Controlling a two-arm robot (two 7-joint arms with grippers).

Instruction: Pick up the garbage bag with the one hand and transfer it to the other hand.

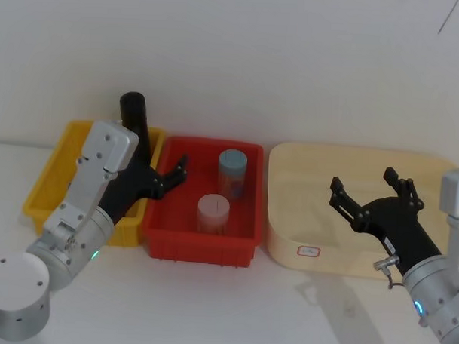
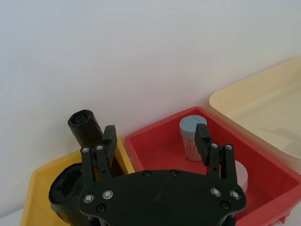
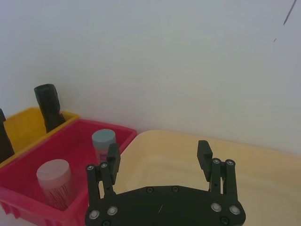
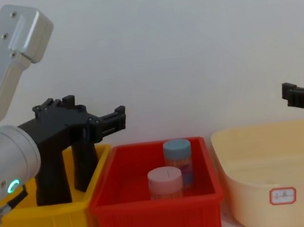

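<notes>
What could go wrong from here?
The open left gripper straddles the wall between the yellow bin and red bin; lowering could strike it or the blue-lidded jar. The bag and a second black roll sit close together, so a finger may catch the wrong one. The right gripper hovers open over the tub.

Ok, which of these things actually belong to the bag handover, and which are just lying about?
Job: garbage bag, standing in the yellow bin; left gripper, open near it; right gripper, open over the cream tub.
Lying about: second black roll, red bin, blue-topped jar, pink-topped jar.
</notes>
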